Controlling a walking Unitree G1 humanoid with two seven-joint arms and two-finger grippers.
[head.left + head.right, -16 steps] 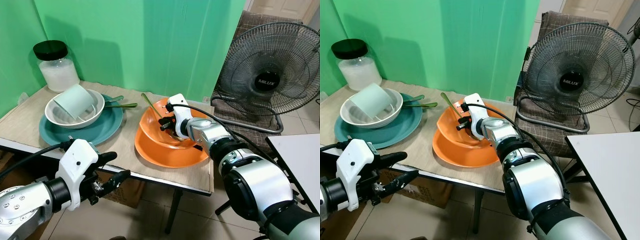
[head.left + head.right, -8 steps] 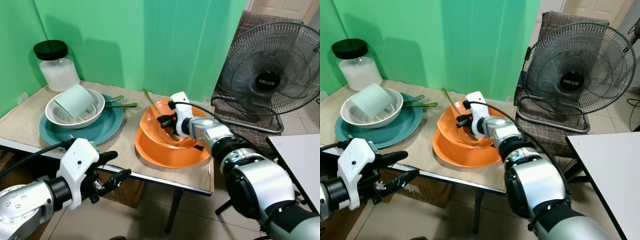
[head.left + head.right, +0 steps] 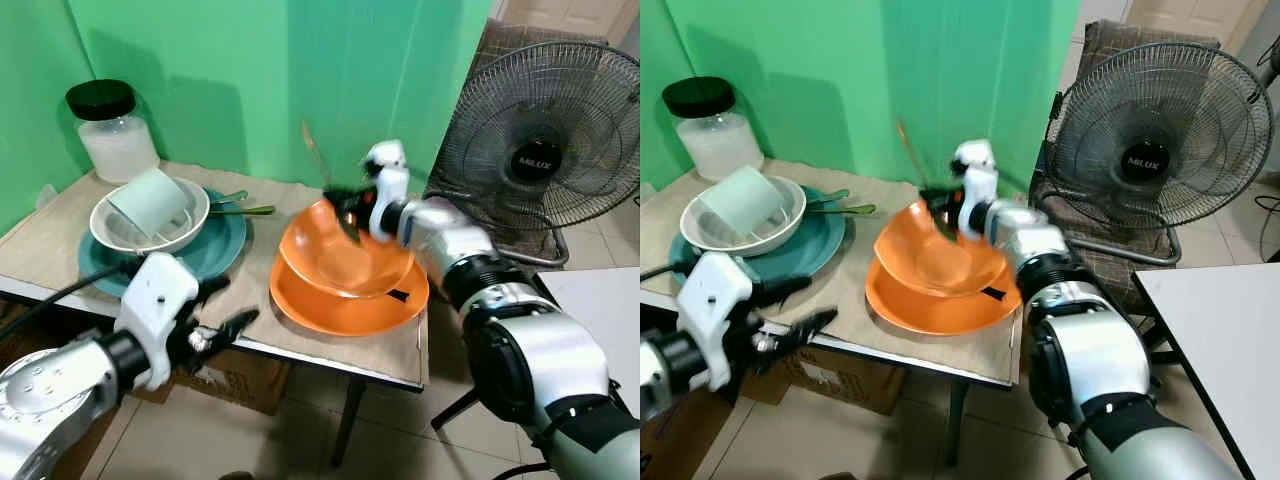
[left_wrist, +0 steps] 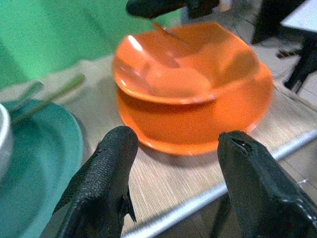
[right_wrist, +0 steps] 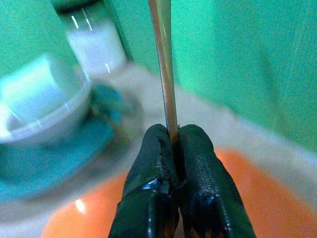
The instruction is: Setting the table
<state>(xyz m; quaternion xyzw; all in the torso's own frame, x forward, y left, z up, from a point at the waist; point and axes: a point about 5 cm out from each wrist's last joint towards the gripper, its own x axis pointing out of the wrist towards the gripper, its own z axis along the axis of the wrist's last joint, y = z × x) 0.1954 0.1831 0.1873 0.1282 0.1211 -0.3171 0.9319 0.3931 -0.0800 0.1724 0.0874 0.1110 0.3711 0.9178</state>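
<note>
Spoon [image 5: 163, 59] handle is sitting pinched between our right gripper's [image 5: 174, 144] two black fingers, which are pressing tight on it just above the orange bowl [image 3: 345, 255]. We are holding it raised over the bowl's far rim, its thin shaft sticking up against the green wall [image 3: 270, 70]; the picture is blurring there, so we cannot tell its bowl end clearly. The orange bowl is resting inside an orange plate [image 3: 350, 305] on the table [image 3: 60, 235]. To the left we are seeing a teal plate [image 3: 205, 255] carrying a white bowl [image 3: 110, 230] with a pale green cup [image 3: 150, 200] tipped on its side in it, two green utensils [image 3: 240, 205] lying on the plate's far edge, and a jar [image 3: 110, 135] with a black lid behind. We are hovering our left gripper [image 4: 176, 188] at the table's near edge, fingers spread wide and gripping nothing. A standing fan [image 3: 545, 145] is standing at the right.
</note>
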